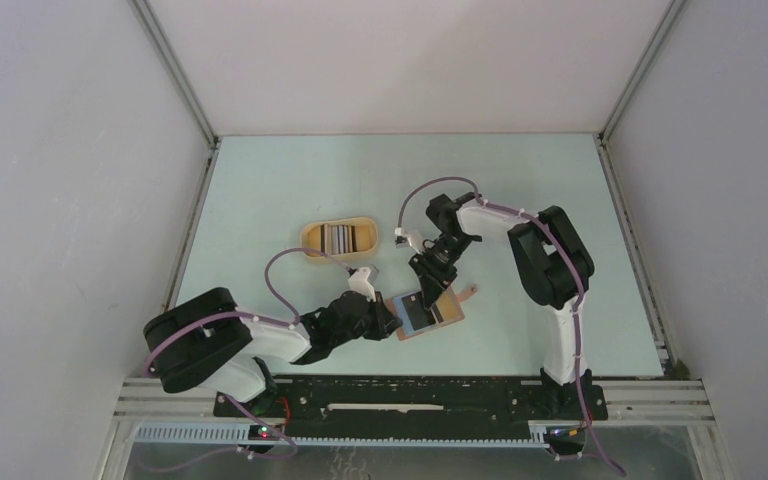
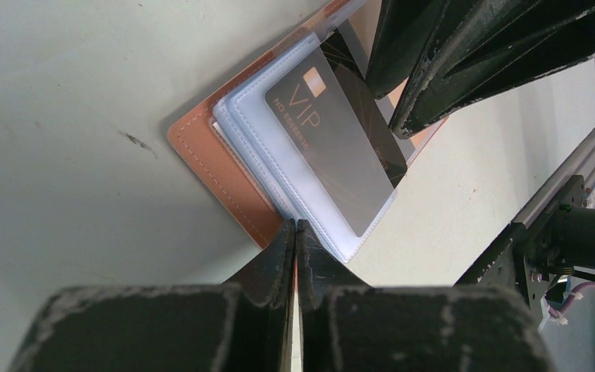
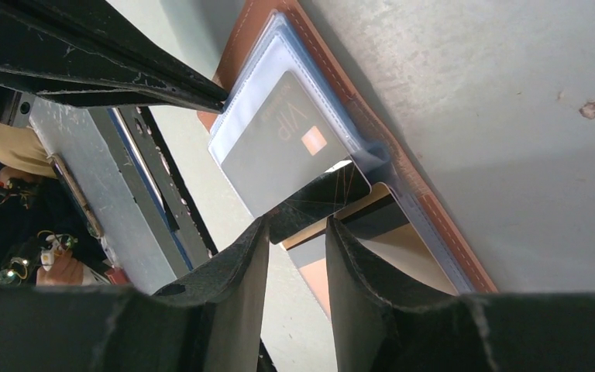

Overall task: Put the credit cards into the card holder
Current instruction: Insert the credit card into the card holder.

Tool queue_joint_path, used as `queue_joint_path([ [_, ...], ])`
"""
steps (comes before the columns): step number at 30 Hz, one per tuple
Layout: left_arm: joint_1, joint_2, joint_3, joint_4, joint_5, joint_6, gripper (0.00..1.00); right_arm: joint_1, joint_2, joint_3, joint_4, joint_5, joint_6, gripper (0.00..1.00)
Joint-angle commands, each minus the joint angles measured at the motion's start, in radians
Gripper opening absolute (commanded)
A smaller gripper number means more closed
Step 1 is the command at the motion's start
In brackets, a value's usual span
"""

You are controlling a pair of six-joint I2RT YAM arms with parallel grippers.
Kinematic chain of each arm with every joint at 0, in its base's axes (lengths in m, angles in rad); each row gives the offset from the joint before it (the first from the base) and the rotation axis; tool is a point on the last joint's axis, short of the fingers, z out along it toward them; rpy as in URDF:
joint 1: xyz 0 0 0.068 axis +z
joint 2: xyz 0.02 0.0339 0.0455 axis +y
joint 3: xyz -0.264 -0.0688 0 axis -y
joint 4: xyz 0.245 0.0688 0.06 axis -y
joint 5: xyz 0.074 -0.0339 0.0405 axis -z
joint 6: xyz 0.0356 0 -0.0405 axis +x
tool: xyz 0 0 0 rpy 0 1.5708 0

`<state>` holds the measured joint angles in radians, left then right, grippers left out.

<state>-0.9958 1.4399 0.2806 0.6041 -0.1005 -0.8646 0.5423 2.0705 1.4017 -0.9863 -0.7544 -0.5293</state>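
Lying open on the pale worktop (image 1: pixel 520 190), a reddish-brown holder (image 2: pixel 217 167) sits between the two claws, with both sets of tips at it. The left claw (image 2: pixel 294 232) is clenched. Its two fingers are pressed together on the holder's near edge, where the leather meets the clear sleeves (image 2: pixel 252 128).

Just beyond this claw's tips, a grey VIP card (image 2: pixel 333 147) lies flat and slanted across the top sleeve. It is partly inside the sleeve. Its dark end (image 2: pixel 364 105), with fine lines, sticks out of the sleeve on the side away from the left claw.

The right claw (image 3: pixel 298 232) is released, its fingers parted and gripping nothing. It hovers over the holder from the side opposite the left claw. The VIP card's dark end lies just ahead of the gap between its fingers, and the rest of the card lies a little further ahead.

From above, a yellow oval tray (image 1: pixel 310 240) stands beyond the left claw and to the left of the right claw, apart from the holder. It holds more cards (image 1: pixel 338 238).
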Motion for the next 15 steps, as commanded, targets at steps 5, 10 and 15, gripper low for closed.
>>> queue_joint_path([
  [5,-0.006,0.013,0.043,0.005,0.008,0.018,0.06,0.015,0.015,0.026,-0.015,-0.044,0.006,0.40],
  [10,-0.006,0.016,0.045,0.005,0.009,0.020,0.06,0.025,0.023,0.033,-0.020,-0.060,0.006,0.37],
  [15,-0.006,0.016,0.043,0.008,0.009,0.019,0.05,0.037,0.030,0.040,-0.026,-0.066,0.007,0.33],
])
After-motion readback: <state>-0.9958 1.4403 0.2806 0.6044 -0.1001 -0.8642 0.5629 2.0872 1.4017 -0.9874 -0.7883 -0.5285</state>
